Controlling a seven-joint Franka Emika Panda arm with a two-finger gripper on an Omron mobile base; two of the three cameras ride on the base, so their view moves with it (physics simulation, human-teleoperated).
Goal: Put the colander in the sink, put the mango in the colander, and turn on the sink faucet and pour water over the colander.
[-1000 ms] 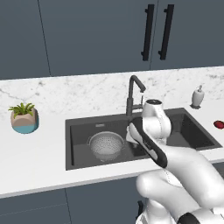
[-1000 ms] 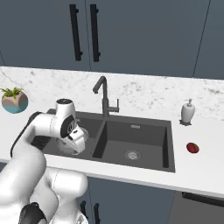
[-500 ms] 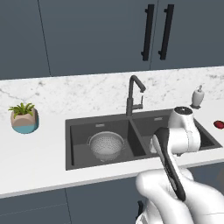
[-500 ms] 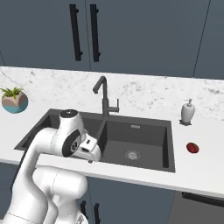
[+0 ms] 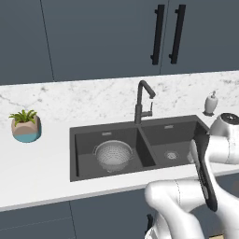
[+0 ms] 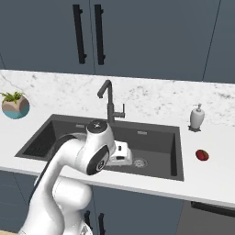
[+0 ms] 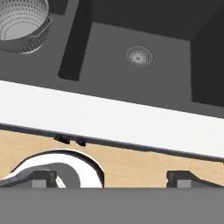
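Already colander [image 5: 112,154] sits in sink [image 5: 86,140]; gripper [image 7: 111,178] wide open, empty, mango [image 6: 202,155] far off on bench [image 6: 215,179], presumably next pickup

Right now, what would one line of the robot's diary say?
colander: in sink, left basin | mango: on counter, right of sink | hand: open, empty

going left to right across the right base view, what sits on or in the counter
potted plant → sink with its sink faucet behind the basins → soap dispenser → mango
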